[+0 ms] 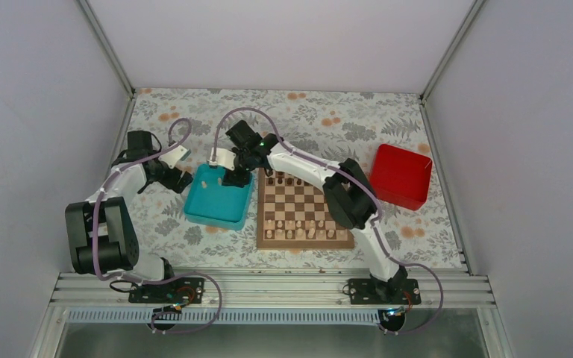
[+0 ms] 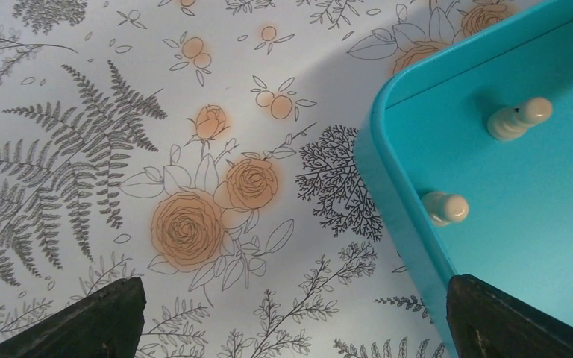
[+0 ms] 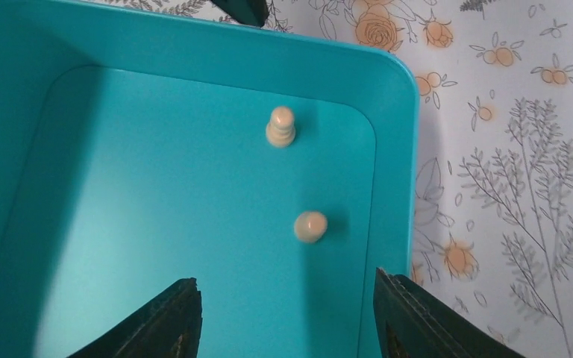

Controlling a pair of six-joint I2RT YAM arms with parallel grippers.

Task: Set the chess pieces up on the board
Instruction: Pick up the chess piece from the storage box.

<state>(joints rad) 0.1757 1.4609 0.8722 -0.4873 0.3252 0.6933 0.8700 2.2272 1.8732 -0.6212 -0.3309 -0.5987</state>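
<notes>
A: Two pale pieces (image 3: 281, 127) stand upright in the teal tray (image 3: 395, 89). They're close to the far wall, near each other but apart.

B: The rest of the pale set looks lined up on the near rows of the board (image 1: 305, 203), just right of the tray. A few dark pieces (image 1: 287, 180) sit on the far row.

A: The right gripper (image 3: 285, 287) hangs over the tray, jaws partway apart, nothing between them. One piece sits just ahead of the gap.

B: And the left gripper (image 2: 295, 287)? Jaws spread wide and empty, over the floral cloth (image 2: 82, 149) at the tray's outer edge.

A: Here's the danger as I read it. These pieces are small and round-topped. Come down off-centre and a finger clips the head, tips it, and it rolls across the tray floor.

B: It's close to that wall too, so the outer finger could catch the rim, I reckon. A loose pinch might also drop it on the way over, toppling neighbours on the board.

A: The red box (image 1: 401, 175) is off to the far right, well out of it.
</notes>
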